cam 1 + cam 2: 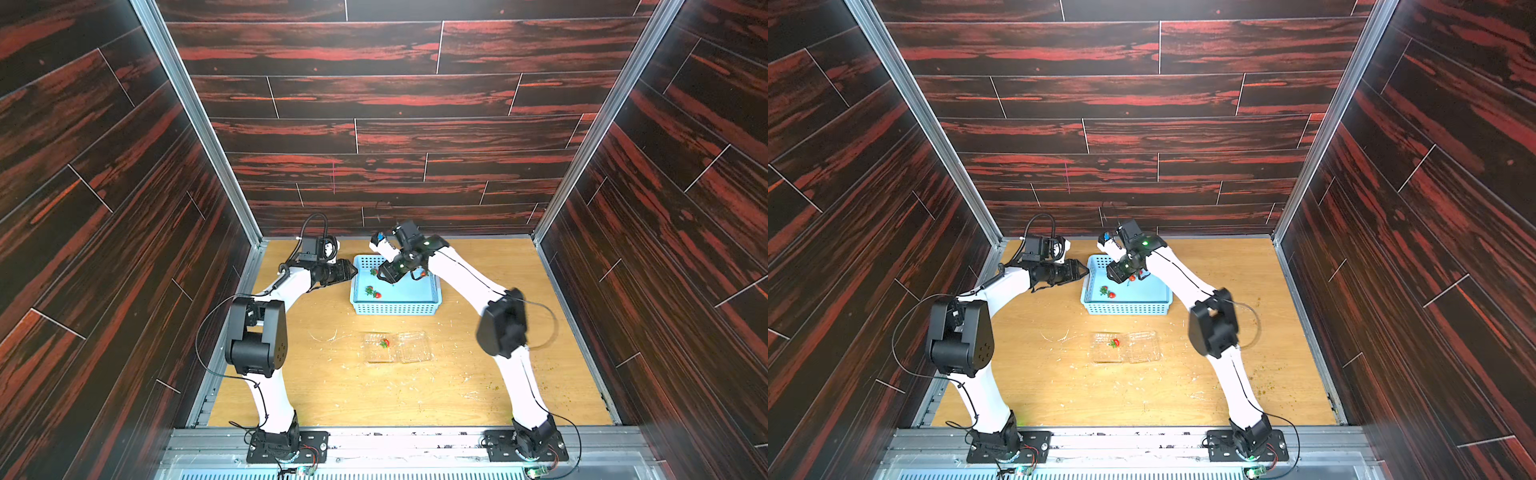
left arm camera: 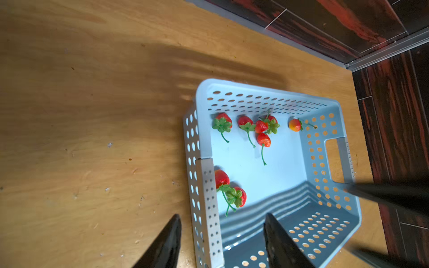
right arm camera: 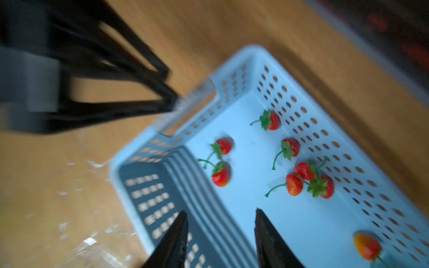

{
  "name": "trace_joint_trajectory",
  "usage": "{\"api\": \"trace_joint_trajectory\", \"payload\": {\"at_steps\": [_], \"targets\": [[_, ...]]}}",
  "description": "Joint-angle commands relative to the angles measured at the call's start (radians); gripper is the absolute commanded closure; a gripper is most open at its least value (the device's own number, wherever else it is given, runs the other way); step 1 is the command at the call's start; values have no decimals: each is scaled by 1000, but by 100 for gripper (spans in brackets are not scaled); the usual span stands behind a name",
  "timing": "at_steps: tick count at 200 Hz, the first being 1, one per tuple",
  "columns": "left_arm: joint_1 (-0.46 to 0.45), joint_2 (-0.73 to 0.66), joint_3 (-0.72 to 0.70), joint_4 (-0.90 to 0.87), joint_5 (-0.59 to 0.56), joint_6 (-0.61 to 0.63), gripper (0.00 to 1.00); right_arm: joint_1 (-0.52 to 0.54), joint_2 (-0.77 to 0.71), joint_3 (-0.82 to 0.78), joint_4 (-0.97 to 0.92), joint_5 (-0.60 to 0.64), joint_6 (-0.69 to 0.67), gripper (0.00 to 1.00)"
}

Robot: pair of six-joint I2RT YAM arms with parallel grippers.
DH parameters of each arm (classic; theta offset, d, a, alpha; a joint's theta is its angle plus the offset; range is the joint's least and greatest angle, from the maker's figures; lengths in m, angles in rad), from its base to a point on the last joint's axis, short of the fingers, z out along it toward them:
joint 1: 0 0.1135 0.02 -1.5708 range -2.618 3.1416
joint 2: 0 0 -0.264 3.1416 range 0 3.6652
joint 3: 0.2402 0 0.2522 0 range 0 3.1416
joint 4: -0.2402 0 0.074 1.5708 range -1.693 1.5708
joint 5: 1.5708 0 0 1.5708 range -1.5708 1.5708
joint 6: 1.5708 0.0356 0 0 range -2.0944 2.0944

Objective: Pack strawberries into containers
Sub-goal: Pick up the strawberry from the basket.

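While one strawberry (image 1: 384, 343) lies in the left half of the clear clamshell (image 1: 411, 349), low and centre in both top views, the other strawberries (image 2: 264, 139) are in the light blue basket (image 1: 395, 309), just above it near the middle of the frame. The wrist views show eight there. Three are bunched and touching with stems crossing, a pair lies together in the basket's left part, two sit singly along a long wall, and a paler orange one sits apart near a corner.

The right gripper (image 3: 220, 232) hangs over the inside of the basket with its fingers spread about halfway and nothing between them. The left gripper (image 2: 221, 215) reaches in from the left of the frame, likewise part open and empty. One of its fingers is outside the basket's short handle wall and one is inside; I cannot tell whether either touches the wall. Both are over the wooden table (image 1: 332, 395).

By the look of it, packing has barely begun and a pick from the basket comes next. Trouble is likeliest at the bunch. Closing there could catch a stem or leaf rather than fruit, or drag a neighbour along and drop it short of the box. A small round berry may also slip from the jaws. The basket looks light, so a nudge from either arm could slide it, and the arms work close together. The thin clamshell could skid under a hard placement.
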Motion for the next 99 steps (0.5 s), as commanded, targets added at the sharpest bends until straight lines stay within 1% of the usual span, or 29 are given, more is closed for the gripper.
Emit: {"api": "trace_joint_trajectory", "payload": {"at_steps": [1,25,51,99], "targets": [[-5,14,38,-39,15,29,42,3,104,109,-124,30,-53,49],[-5,16,44,-57,10,38,42,0,159,146,-101,-11,-64,44],[-5,20,44,-66,11,45,42,0,198,146,-77,-62,-74,42],[-5,29,47,-72,13,50,42,2,241,155,-46,-102,-86,40]]}}
